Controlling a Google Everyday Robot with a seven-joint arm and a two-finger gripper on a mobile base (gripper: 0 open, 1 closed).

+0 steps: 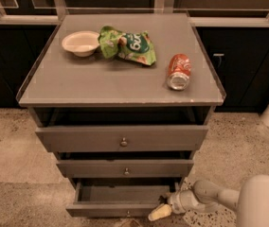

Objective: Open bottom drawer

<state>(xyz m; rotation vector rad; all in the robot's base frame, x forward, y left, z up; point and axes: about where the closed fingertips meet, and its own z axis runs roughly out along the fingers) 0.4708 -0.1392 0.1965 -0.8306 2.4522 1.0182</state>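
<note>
The grey cabinet has three drawer fronts stacked below its top. The bottom drawer (120, 208) is the lowest one, with a tiny round knob at the centre of its front. It stands pulled out, and its dark inside shows behind the front panel. My gripper (159, 212) is low at the drawer's front right corner, its pale fingertip against the end of the front panel. The arm reaches in from the lower right.
The top drawer (123, 138) and the middle drawer (125, 168) sit slightly out. On the cabinet top (77, 86) lie a white bowl (80, 42), a green chip bag (127, 45) and a red soda can (179, 71) on its side. Dark cabinets stand behind. Speckled floor surrounds the base.
</note>
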